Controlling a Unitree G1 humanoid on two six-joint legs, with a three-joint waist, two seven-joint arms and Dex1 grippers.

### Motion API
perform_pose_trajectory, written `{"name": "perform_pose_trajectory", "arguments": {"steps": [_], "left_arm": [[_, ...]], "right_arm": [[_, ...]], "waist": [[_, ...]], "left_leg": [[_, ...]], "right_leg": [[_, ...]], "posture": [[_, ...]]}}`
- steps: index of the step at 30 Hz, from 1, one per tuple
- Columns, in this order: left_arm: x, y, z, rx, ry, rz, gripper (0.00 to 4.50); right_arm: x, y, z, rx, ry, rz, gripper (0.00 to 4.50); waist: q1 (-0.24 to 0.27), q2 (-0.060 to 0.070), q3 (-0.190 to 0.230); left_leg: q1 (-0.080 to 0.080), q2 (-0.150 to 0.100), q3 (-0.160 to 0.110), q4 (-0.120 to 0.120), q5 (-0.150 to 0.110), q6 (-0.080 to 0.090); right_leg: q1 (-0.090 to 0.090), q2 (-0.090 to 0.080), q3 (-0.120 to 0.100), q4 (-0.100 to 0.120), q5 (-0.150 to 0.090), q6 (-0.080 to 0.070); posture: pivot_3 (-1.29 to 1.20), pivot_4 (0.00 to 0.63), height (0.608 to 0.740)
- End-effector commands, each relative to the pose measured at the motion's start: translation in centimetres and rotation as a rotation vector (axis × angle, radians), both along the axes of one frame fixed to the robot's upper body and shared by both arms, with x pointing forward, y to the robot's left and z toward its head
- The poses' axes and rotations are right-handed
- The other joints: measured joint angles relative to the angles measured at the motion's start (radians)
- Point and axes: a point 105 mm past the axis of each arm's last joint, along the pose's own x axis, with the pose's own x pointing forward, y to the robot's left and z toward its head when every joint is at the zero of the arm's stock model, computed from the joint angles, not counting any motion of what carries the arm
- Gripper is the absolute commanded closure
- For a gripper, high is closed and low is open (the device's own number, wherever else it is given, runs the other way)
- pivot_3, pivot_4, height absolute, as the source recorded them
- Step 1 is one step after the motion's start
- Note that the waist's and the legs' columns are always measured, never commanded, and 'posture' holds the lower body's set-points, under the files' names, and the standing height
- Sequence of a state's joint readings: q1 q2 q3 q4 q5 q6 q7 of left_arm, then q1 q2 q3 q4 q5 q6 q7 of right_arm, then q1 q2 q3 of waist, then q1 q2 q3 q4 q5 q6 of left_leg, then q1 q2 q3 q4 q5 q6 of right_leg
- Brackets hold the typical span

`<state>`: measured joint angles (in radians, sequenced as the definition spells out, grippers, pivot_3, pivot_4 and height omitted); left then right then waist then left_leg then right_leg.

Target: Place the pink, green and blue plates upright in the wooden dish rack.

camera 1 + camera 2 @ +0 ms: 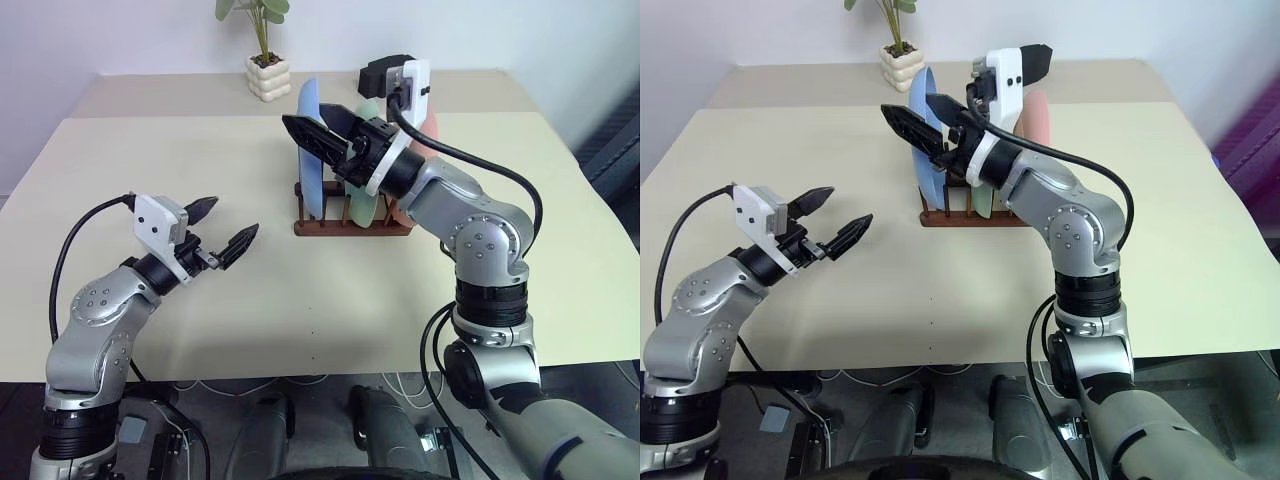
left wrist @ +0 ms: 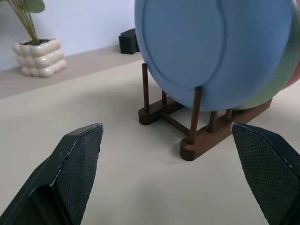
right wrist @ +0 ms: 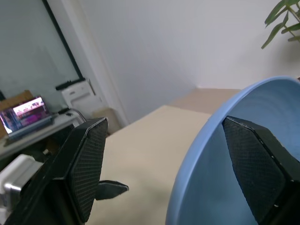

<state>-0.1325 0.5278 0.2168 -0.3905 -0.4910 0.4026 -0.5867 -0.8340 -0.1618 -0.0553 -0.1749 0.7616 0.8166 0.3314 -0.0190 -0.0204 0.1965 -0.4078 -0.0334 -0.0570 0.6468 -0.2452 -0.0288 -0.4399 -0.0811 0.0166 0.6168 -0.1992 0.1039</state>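
Note:
The wooden dish rack [image 1: 350,228] stands mid-table with all three plates upright in it. The blue plate [image 1: 312,165] is at its left end, the green plate [image 1: 365,203] behind it, and the pink plate [image 1: 432,128] at the far end, mostly hidden by my right arm. My right gripper [image 1: 925,115] is open at the blue plate's top edge, one finger on each side of the rim without clamping it. My left gripper [image 1: 222,227] hovers open and empty over the table, left of the rack. In the left wrist view the blue plate [image 2: 215,51] faces it, leaning on a peg.
A white bumpy pot [image 1: 268,75] with a green plant sits at the back, left of the rack. A black block [image 1: 378,75] lies behind the rack. The beige table [image 1: 300,300] spreads wide around the rack, with its front edge near my arms.

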Motion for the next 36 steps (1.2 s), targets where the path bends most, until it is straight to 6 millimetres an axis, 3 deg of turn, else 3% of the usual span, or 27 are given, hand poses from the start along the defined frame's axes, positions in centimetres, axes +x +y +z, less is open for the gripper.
{"name": "perform_pose_trajectory", "arguments": {"steps": [1,13,24,29,33,36], "left_arm": [[-0.1,-0.1,1.1,0.000,-0.058,-0.003,0.00],[0.1,0.2,0.7,0.001,-0.055,-0.004,0.00],[0.4,0.1,0.3,0.000,-0.050,-0.014,0.00],[0.5,0.1,0.2,-0.001,-0.055,-0.013,0.00],[0.9,0.7,0.5,0.001,-0.077,0.023,0.00],[1.5,1.7,0.7,0.014,-0.100,0.082,0.00]], "right_arm": [[-0.5,0.1,1.1,0.000,-0.051,0.007,0.58],[-0.1,-0.2,0.6,-0.063,-0.074,-0.039,0.58],[0.5,-2.0,1.0,-0.123,-0.136,-0.126,0.58],[-0.2,-2.4,2.4,-0.105,-0.215,-0.106,0.58],[-1.1,-3.9,4.0,-0.105,-0.315,-0.087,0.58],[-1.4,-6.9,5.0,-0.153,-0.410,-0.123,0.58]], "waist": [[0.000,0.000,0.000],[0.000,0.000,0.000],[0.001,0.000,0.000],[0.001,0.000,0.000],[0.005,0.000,0.000],[0.007,0.000,0.000]], "left_leg": [[0.000,0.000,0.000,0.000,0.000,0.000],[0.000,0.000,0.000,0.000,0.000,0.000],[0.000,0.000,0.000,0.000,0.000,0.000],[0.000,0.000,0.000,0.000,0.000,0.000],[0.000,0.000,0.001,0.000,0.000,0.000],[0.000,0.000,0.001,0.000,0.000,0.000]], "right_leg": [[0.000,0.000,0.000,0.000,0.000,0.000],[0.000,0.000,0.000,0.000,0.000,0.000],[0.000,0.000,0.000,-0.001,0.000,0.000],[0.000,0.000,0.000,-0.001,0.000,0.000],[0.001,0.000,0.000,-0.001,0.000,0.000],[0.001,0.000,0.000,-0.002,0.000,0.000]], "posture": [[0.00,0.150,0.731],[0.00,0.150,0.731],[0.00,0.150,0.731],[0.00,0.150,0.731],[0.00,0.150,0.731],[0.00,0.150,0.731]]}}
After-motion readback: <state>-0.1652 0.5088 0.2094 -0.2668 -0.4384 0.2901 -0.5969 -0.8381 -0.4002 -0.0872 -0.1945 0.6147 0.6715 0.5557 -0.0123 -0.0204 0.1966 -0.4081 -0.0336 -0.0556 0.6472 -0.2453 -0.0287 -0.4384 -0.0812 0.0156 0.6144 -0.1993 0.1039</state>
